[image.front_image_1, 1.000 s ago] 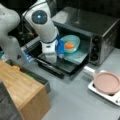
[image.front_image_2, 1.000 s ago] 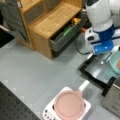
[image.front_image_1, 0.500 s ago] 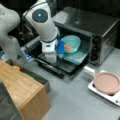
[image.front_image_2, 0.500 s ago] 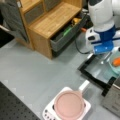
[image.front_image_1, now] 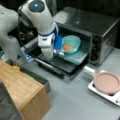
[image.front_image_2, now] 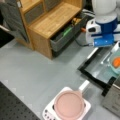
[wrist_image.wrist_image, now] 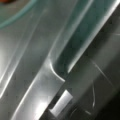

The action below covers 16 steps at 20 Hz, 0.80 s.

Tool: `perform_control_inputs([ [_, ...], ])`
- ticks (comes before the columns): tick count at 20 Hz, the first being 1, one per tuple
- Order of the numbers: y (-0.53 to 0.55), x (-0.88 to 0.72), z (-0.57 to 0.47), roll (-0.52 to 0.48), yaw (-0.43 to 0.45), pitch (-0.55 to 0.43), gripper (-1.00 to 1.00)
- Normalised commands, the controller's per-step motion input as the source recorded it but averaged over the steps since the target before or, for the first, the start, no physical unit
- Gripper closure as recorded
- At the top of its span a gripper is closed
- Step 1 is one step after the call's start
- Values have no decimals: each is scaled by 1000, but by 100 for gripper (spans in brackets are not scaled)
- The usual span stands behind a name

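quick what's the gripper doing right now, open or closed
Gripper: at the front edge of the oven tray, next to the teal bowl; open or closed cannot be told.

Materials and finishes I saw from the console

I noted a boxy toaster oven of brushed grey metal (image.front_image_1: 100, 27), its dark glass door (image.front_image_1: 53, 62) glossy and its pulled-out metal tray (wrist_image.wrist_image: 37, 62) smooth with bright streaks. The teal bowl (image.front_image_1: 72, 42) looked like shiny, smooth plastic. The white arm with its blue-trimmed gripper (image.front_image_1: 50, 53) wore glossy plastic shells. The light-brown cabinet (image.front_image_2: 50, 22) showed matt wood, the round pink pan (image.front_image_2: 68, 105) a matt surface on a smooth white hotplate (image.front_image_2: 86, 110), and the grey tabletop (image.front_image_2: 37, 67) looked dull and even.
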Motion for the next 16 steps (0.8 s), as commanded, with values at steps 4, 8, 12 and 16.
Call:
perform_control_inputs([
  [4,78,-52,11,-146,-53,-49,-100],
  [8,109,58,-87,-124,-145,-72,-100],
  [12,125,163,-97,-92,-254,-50,-100],
  [16,111,176,-26,-60,-210,-19,-100],
])
